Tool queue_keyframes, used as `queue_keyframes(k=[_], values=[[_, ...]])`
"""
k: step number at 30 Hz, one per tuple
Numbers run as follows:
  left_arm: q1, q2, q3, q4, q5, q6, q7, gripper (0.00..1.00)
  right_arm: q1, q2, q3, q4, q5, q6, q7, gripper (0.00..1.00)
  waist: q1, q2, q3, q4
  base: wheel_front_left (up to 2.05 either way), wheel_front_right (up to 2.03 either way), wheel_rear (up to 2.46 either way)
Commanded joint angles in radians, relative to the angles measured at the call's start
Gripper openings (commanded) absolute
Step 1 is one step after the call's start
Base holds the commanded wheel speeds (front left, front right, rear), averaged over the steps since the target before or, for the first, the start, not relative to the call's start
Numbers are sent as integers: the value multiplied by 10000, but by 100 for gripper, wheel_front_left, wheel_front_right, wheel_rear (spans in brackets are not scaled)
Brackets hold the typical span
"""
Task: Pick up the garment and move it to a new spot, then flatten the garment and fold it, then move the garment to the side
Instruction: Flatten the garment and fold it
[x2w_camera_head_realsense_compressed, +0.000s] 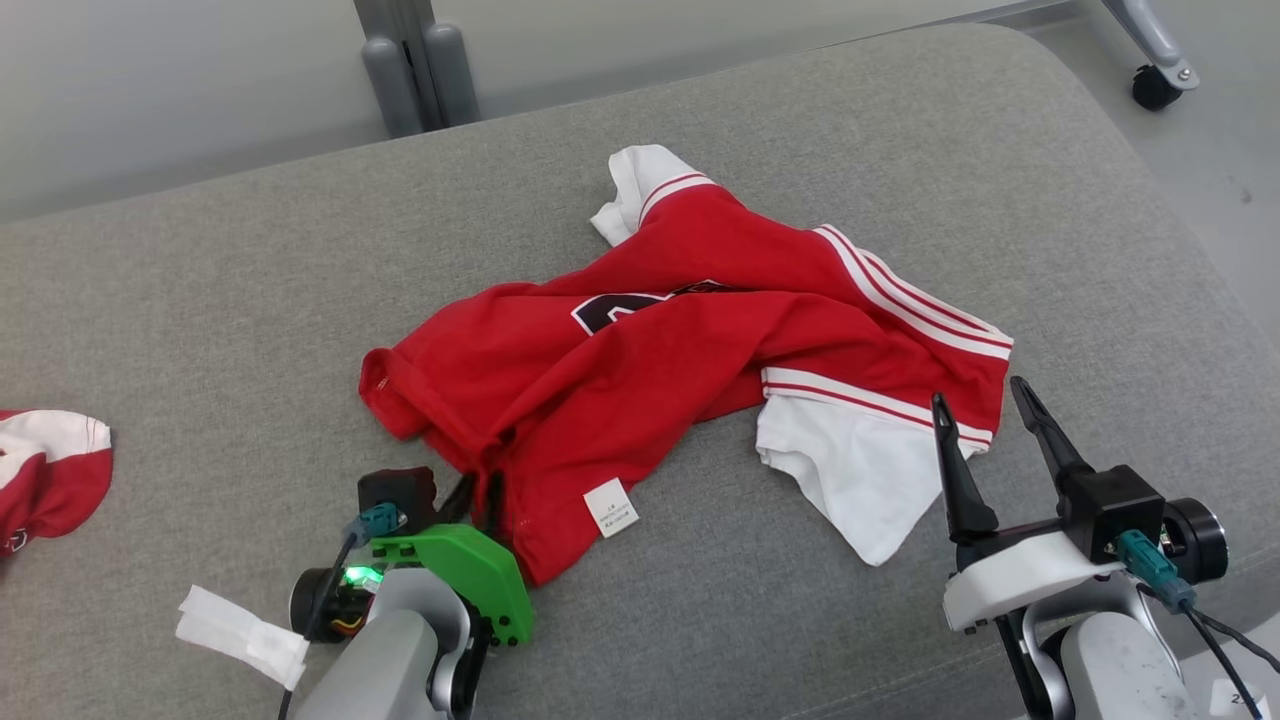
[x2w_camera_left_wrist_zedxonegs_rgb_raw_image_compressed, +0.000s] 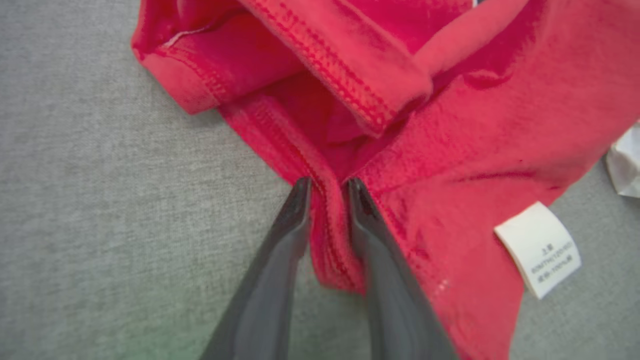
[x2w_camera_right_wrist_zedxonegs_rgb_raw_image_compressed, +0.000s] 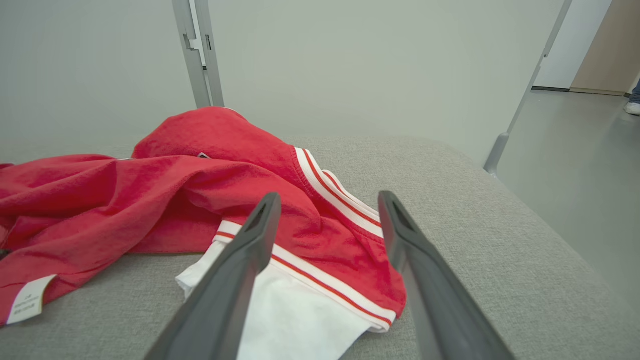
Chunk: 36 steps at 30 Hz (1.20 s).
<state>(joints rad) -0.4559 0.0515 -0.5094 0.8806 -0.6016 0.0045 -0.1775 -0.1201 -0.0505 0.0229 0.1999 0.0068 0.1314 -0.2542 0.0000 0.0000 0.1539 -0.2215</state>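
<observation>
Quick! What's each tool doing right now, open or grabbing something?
Left tool: closed on a hem fold of the red garment.
Right tool: open, holding nothing.

matt cloth garment (x2w_camera_head_realsense_compressed: 690, 340) (slightly fuzzy)

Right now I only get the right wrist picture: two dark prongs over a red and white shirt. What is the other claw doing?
Observer: The left claw pinches a fold of hem on the red garment, at its near edge.
Visitor: What does that arm look like?
Observer: Its wrist wears a bright green cover, with a green light lit beside it.
Visitor: Anything else lying about?
Observer: A second red and white cloth lies at the far left edge of the grey cushion, apart from the shirt.
</observation>
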Motion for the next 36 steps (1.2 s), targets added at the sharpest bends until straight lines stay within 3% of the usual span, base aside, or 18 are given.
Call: queue_keyframes(k=[1,7,12,25,26,33,36], values=[[-52,-15,-139,138,65,-64,-57,0,-96,-2,-30,21,30,-14,-67,100,0,0,-2,70,0,0,0],[-244,202,186,312,-50,159,-639,0,-38,-1,-96,2,0,-14,-84,100,0,0,-33,413,0,0,0],[-110,382,436,220,-114,39,-810,0,37,-4,-106,31,-24,-14,-96,100,0,0,-164,714,0,0,0],[587,1452,1794,-784,-107,461,-886,0,189,-5,-45,59,-58,-14,-20,100,0,0,-495,1112,0,0,0],[629,1493,1884,-1023,-7,435,-886,100,194,-5,-39,67,-50,-14,-13,100,0,0,-517,1134,0,0,0],[1500,1278,2880,-3483,1083,393,-879,100,201,-5,-59,-26,-98,-14,15,100,0,0,-671,1257,0,0,0],[2361,927,3739,-5182,1907,34,-867,100,217,-5,-194,-103,-109,-14,36,100,0,0,-801,1362,0,0,0]])
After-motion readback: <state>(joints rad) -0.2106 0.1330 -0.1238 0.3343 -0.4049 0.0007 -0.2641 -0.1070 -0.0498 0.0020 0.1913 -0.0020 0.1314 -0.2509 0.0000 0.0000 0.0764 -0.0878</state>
